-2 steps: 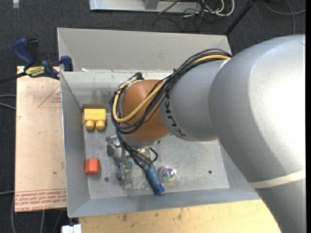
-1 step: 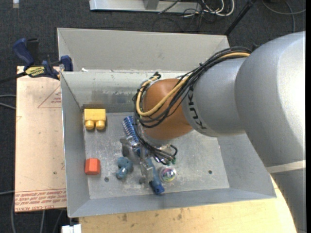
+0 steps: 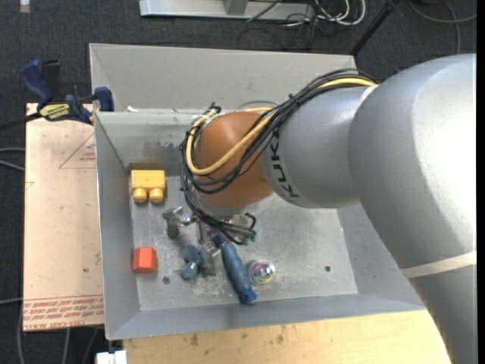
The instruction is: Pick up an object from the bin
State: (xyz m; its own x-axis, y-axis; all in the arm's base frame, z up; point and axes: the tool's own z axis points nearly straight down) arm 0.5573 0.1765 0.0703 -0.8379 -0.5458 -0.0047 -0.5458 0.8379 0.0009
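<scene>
Gripper point(image 3: 206, 232) low over the middle of the bin point(image 3: 114, 203), tucked under the orange cover point(image 3: 227, 158). Open or closed? Cannot tell. No sign of anything held.

Just below it, toward the lower middle of the frame: a blue-handled tool point(image 3: 236, 273) lying flat. A small blue-grey thing point(image 3: 191, 265) just to its left, a shiny little ball point(image 3: 262, 272) close on its right.

Plenty to go wrong here. Round handle, so maybe slippy and quick to roll out of a squeeze. Might bump the ball and send it rolling. Might catch two things at once, so close together.

Hard grey metal floor, scratched, with sloping walls; likely easy for things to slide on. Yellow block point(image 3: 147, 186) and red cube point(image 3: 143, 260) well apart at the left, out of the way.

Outside the bin, dark floor point(image 3: 68, 21) and tangled cables point(image 3: 333, 2) at the top of the frame.
</scene>
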